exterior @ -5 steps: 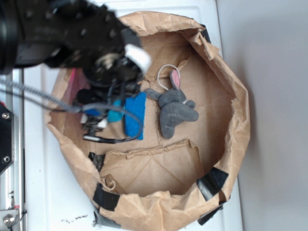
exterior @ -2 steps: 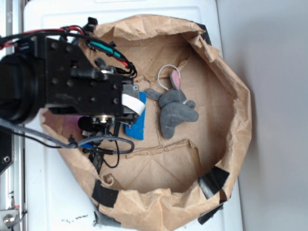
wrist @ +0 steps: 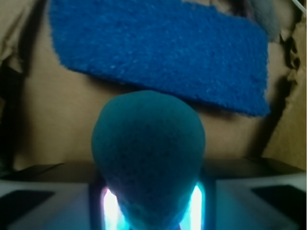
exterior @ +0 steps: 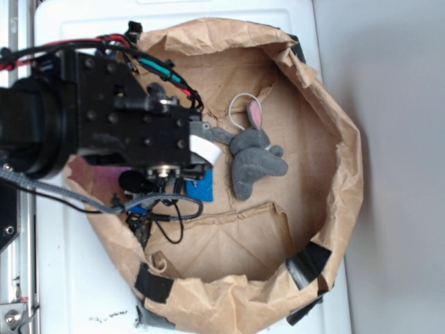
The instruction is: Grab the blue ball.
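Pinching the blue ball (wrist: 148, 158) between its two pads, the gripper (wrist: 149, 211) holds it squarely in the wrist view: the ball fills the gap between the pads, narrowed where they press and bulging above them. Whether it is lifted clear of the bag floor cannot be judged. In the exterior view the ball is hidden beneath the black arm body.

Risks, as judgements: the ball is soft and round, so the hold depends on squeeze alone; any slackening, or a jolt on the way up, could let it roll out forward. The crumpled wall of the brown paper bag (exterior: 334, 139) stands high around the work area, and the arm's loose cable (exterior: 163, 209) hangs near it; either could snag on withdrawal.

Condition of the ball: teal-blue, fuzzy, felt-like, evenly coloured, no damage visible.

Beyond it lies a flat bright-blue fuzzy rectangle (wrist: 158, 52) on the bag floor, not touching the ball. The grey plush rabbit (exterior: 254, 160) lies further right, close beside the gripper.
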`<state>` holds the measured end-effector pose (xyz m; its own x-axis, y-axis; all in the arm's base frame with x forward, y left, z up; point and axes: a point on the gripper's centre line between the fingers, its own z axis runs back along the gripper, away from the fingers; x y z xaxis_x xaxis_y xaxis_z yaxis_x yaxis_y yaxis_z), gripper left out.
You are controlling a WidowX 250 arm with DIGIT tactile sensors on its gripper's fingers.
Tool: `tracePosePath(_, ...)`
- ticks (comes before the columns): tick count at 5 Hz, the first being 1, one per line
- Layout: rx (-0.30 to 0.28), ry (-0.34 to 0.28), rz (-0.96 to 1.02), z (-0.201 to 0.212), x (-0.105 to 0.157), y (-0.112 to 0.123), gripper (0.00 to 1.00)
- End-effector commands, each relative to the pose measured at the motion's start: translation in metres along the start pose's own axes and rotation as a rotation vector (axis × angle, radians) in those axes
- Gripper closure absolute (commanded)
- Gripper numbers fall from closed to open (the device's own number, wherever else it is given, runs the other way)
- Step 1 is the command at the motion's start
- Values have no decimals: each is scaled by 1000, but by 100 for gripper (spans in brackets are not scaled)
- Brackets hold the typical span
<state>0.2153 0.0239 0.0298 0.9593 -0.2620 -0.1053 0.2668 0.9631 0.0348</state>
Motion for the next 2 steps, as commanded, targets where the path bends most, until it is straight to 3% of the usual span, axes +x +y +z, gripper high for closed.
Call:
tracePosePath(1,-49,-154,13,95,11,-3,100)
tracePosePath(2,-9,-193,81,122,14,-7,100)
